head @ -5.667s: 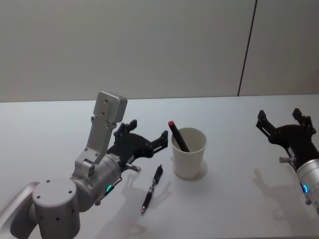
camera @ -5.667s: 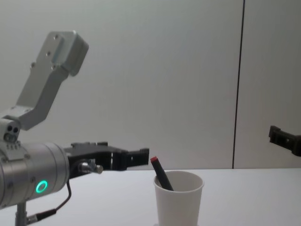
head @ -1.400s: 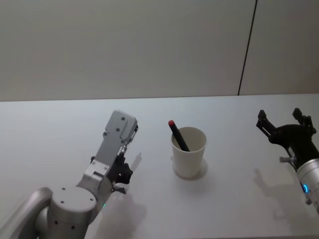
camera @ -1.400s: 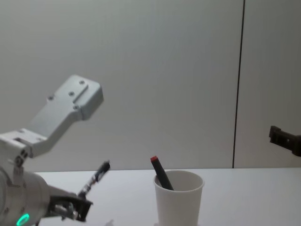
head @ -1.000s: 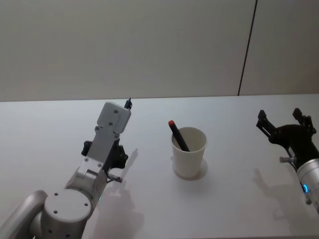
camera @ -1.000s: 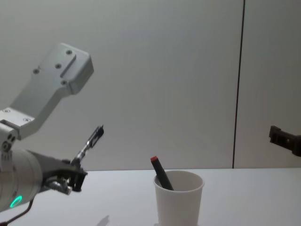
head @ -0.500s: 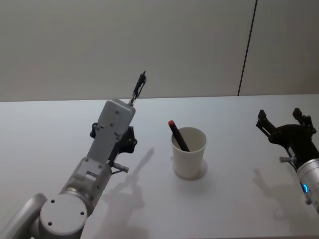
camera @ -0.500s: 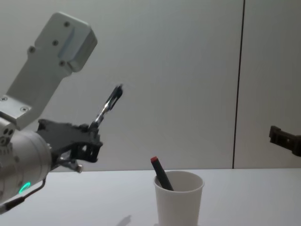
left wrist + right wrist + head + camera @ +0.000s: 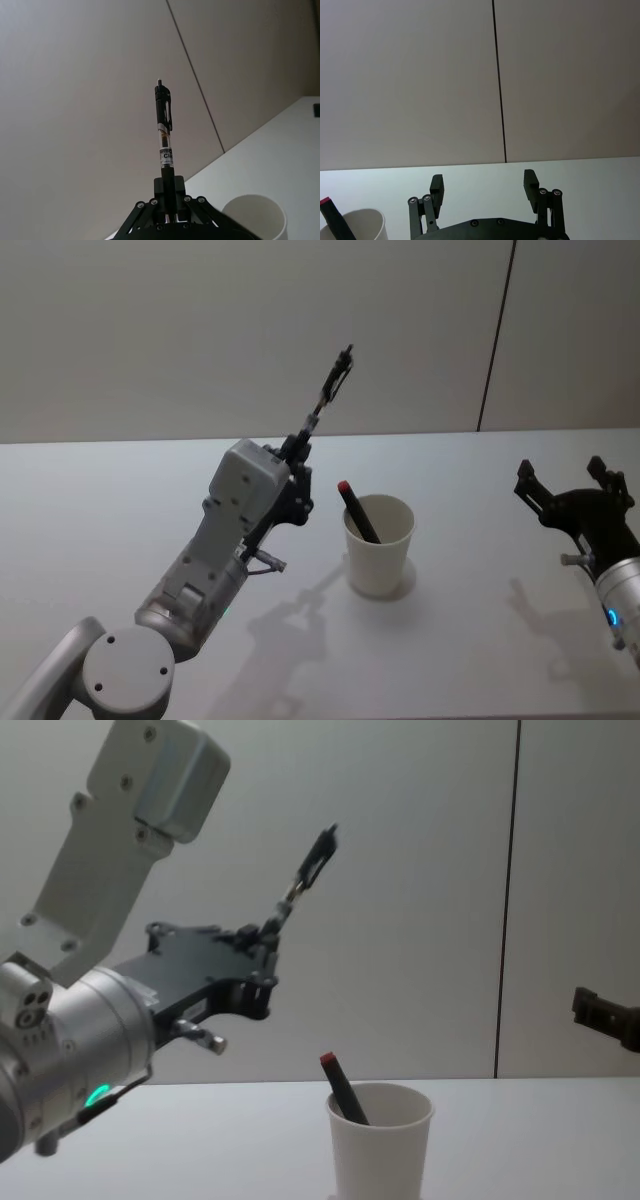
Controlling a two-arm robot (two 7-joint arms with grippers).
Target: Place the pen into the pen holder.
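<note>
The left gripper [image 9: 300,447] squeezes the bottom end of the pen [image 9: 329,388]. The pen points up, tipped toward the right. The pen holder [image 9: 380,552] stands lower down, just to the right of this gripper. The right gripper [image 9: 562,478] sits well off, fingers spread wide.

Matt paper pen holder [image 9: 380,562]; glossy plastic pen [image 9: 164,129].

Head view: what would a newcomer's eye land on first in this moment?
The left gripper, raised left of the white cup, holds a black pen by its lower end, slanting up toward the cup. A red-capped marker leans inside the cup. The right gripper hangs open far to the right.
</note>
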